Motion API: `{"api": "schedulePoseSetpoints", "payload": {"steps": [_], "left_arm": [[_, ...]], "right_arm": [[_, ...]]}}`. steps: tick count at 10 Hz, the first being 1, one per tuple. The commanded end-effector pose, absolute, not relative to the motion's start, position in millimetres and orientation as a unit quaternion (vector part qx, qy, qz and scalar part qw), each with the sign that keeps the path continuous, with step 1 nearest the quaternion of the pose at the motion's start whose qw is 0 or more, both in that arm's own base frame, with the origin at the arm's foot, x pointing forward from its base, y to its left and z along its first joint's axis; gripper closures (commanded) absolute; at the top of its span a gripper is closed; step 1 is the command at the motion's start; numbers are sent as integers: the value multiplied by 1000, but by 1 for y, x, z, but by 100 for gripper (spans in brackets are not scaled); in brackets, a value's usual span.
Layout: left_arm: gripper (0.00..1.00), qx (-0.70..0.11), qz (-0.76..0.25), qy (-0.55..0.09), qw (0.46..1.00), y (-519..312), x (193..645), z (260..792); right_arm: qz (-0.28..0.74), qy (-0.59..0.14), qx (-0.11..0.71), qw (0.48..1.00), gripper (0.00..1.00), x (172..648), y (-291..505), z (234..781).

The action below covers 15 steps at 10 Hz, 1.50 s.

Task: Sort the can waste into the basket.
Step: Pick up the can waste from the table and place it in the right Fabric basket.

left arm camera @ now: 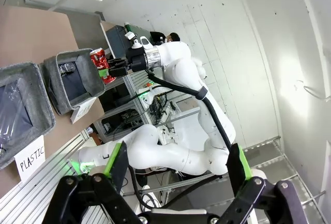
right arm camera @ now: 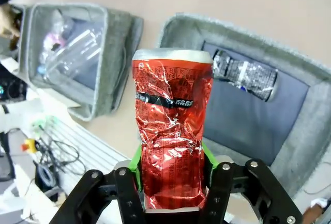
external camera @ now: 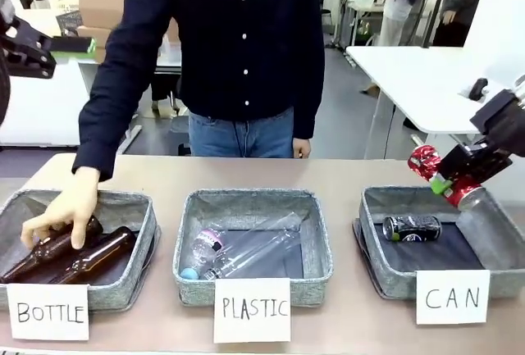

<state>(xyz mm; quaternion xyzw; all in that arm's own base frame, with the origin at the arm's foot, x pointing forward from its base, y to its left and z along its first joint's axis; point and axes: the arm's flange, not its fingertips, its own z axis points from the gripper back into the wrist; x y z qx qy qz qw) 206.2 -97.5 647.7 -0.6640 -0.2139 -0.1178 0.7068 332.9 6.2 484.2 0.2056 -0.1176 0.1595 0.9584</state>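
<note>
Red can point(external camera: 443, 177), crumpled, foil-bright, clamped between the green pads of the right gripper point(external camera: 450, 183), held tilted in the air above the far right rim of the basket signed "CAN" point(external camera: 377, 244). In the right wrist view, same red can point(right arm camera: 172, 141) upright between the pads, dented all over, a dark band with white print across its middle, silver end on top. Black-and-grey can point(external camera: 412, 228) lying on its side on the dark lining inside that basket, silver end toward the middle of the table, well below the held can; open lining to its near side and right. Basket walls grey fabric, soft, rounded at the corners, rim unobstructed on the near side.

Left gripper point(left arm camera: 176, 175) raised high off to the left, fingers spread wide with nothing between them.

Table point(external camera: 328, 173) tan and smooth, bare strip behind the three baskets. Middle basket signed "PLASTIC" point(external camera: 189, 269) holding clear crushed bottles point(external camera: 238, 250). Left basket signed "BOTTLE" point(external camera: 135, 216) holding brown glass bottles point(external camera: 74, 258), a person's hand point(external camera: 66, 211) resting on them. White paper signs point(external camera: 452, 296) standing at the front of each basket.
</note>
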Motion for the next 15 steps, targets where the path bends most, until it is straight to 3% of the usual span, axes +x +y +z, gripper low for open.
{"api": "schedulePoseSetpoints", "payload": {"steps": [1, 2, 8, 10, 11, 13, 15], "left_arm": [[0, -673, -123, -216, 696, -97, 206, 649], [0, -673, -123, -216, 696, -97, 206, 649], [0, -673, -123, -216, 696, -97, 206, 649], [0, -673, -123, -216, 696, -97, 206, 649], [0, -673, -123, -216, 696, -97, 206, 649], [0, -673, -123, -216, 696, -97, 206, 649], [0, -673, -123, -216, 696, -97, 206, 649]], "right_arm": [[167, -145, 190, 957, 6, 302, 15, 446], [156, -151, 183, 959, 0, 296, 19, 440], [192, -168, 183, 949, 0, 277, 41, 432], [253, -210, 313, 891, 0, 270, 50, 450], [298, -222, 453, 811, 0, 262, 52, 467], [114, -204, 690, 685, 0, 260, 50, 502], [83, -233, 757, 605, 0, 266, 41, 505]]}}
